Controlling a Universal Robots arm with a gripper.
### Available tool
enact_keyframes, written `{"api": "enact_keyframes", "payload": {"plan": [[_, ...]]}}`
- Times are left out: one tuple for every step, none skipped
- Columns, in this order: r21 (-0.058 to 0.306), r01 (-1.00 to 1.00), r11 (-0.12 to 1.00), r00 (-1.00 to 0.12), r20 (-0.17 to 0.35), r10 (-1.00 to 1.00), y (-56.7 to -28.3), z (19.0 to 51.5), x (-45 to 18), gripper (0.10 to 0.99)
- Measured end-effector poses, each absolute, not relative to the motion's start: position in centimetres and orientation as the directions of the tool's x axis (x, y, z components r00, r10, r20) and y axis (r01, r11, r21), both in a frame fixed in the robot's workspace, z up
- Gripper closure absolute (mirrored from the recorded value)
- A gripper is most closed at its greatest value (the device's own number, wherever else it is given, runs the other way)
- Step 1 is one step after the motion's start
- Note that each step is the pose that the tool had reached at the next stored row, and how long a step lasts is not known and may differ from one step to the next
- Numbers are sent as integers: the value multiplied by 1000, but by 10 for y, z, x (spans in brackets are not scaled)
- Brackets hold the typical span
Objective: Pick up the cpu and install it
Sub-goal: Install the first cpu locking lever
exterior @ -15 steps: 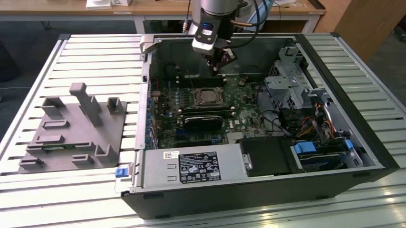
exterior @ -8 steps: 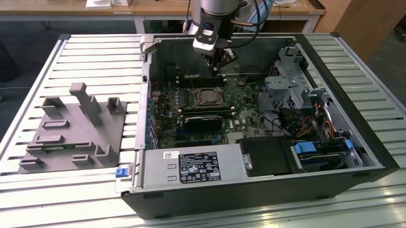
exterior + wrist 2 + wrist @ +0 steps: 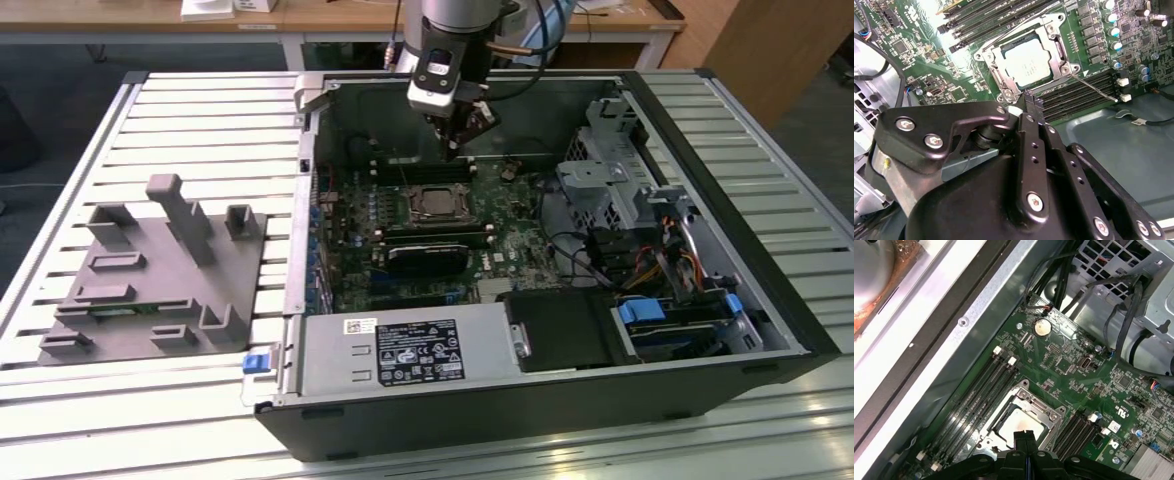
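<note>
Closest in both wrist views, the black fingers are pressed together, gripping nothing, and hang above and apart from the cpu. It lies silvery inside its socket frame on the green motherboard, between memory slots. The first wrist view adds a coin cell, though the fingers hide the socket's near edge. The exterior view takes in the open computer case on a slatted counter beside a grey fixture.
</note>
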State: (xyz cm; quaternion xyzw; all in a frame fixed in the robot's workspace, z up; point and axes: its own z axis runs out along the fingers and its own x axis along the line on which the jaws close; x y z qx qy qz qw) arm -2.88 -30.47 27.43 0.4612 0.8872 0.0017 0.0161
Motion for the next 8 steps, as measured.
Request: {"api": "enact_keyframes", "payload": {"plan": [[18,817,577,-576,-27,817,-305,274,-29,980],[18,815,579,-578,-27,816,-305,274,-29,980],[18,814,581,-580,-27,814,-305,274,-29,980],[18,813,582,-582,-27,813,-305,274,-29,980],[18,811,585,-585,-27,811,-305,274,-29,980],[18,809,587,-587,-27,809,-305,274,-29,980],[18,808,589,-589,-27,808,-305,274,-29,980],[18,806,591,-591,-27,806,-305,274,-29,980]]}}
